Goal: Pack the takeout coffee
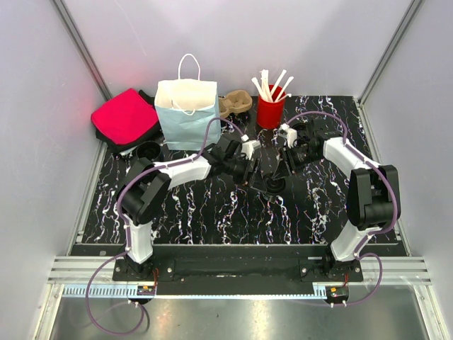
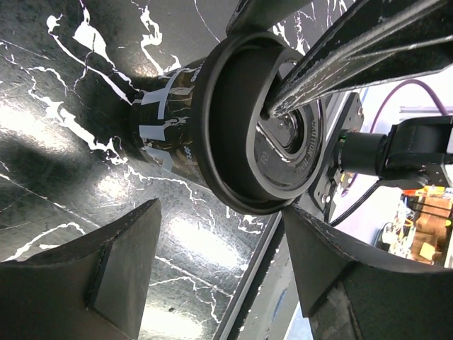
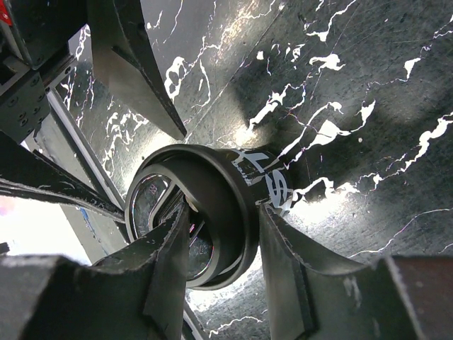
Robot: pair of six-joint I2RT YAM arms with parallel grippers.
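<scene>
1. Takeout coffee (image 1: 272, 184) sits near the middle of your top view, on the black marble-patterned table (image 1: 212, 212). It is between the two arms' wrists.
2. Your right gripper (image 3: 223, 216) is pinching the coffee's lid (image 2: 226, 142). In the right wrist view one finger (image 3: 166, 269) reaches into the lid's sunken top. The other lies against the outside of the rim, so the rim's wall is caught between them.
3. Your left gripper (image 2: 221, 212) has its jaws spread wide and holds nothing. In the left wrist view its two fingers fill the lower corners of the frame, and the lid's rim lies just above the gap between them. You cannot tell whether either tip touches the lid.
4. White lettering shows on the takeout coffee's black side, left of the lid in the left wrist view.
5. Your paper bag (image 1: 187, 110) stands upright in the upper middle of the top view. It is white at the top and light blue below, with its handles up, and it is well apart from the coffee.
6. A red cup (image 1: 270, 113) holding white stirrers (image 1: 269, 85) stands right of the bag. A brown cup carrier (image 1: 236, 105) lies between the bag and the red cup.
7. A red pouch (image 1: 126, 119) lies at the upper left of the table. A lidless black cup (image 1: 148, 150) sits near the bag's lower left corner.
</scene>
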